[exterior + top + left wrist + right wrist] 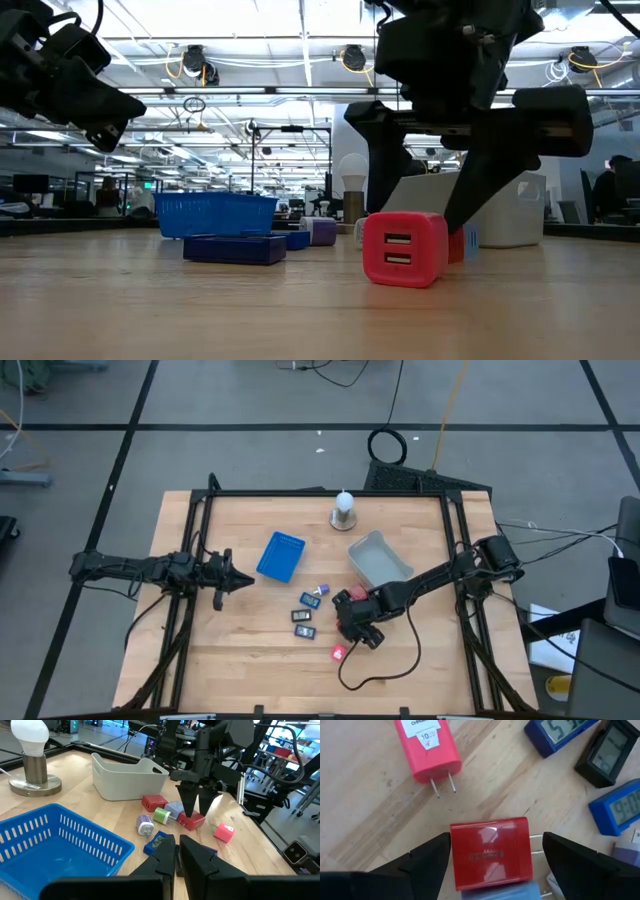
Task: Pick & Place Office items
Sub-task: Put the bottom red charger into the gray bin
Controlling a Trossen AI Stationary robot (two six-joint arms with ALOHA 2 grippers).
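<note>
**My right pincer stands open over the red charger**

My right gripper (490, 855) hangs point-down over the middle of the table, its two fingers (427, 857) spread wide apart with nothing between them that they touch. Straight below, in the gap, lies a dark red charger block (490, 851) with its two metal prongs sticking out sideways. It sits right beside a pale blue block (500, 892), so it is part of a small row.

Near it, alone on the bare wood toward the front edge, lies a brighter pink-red charger (338, 654) with a white label and its own two prongs. In the low view this one stands closest, showing two USB slots.

To the other side of my fingers lie small clocks with digit displays: a blue one (560, 735), a black one (610, 752) and another blue one (617, 810). From the left wrist I also make out a green bit (161, 814) and a purple-white plug (145, 825) in the same cluster.

The clear grey tray (380, 558) stands just behind the cluster, the blue mesh basket (281, 556) to its left, and a white bulb on a round base (344, 510) at the back.

My left gripper (238, 580) waits at the table's left side, beside the basket, fingers nearly together and empty.
</note>
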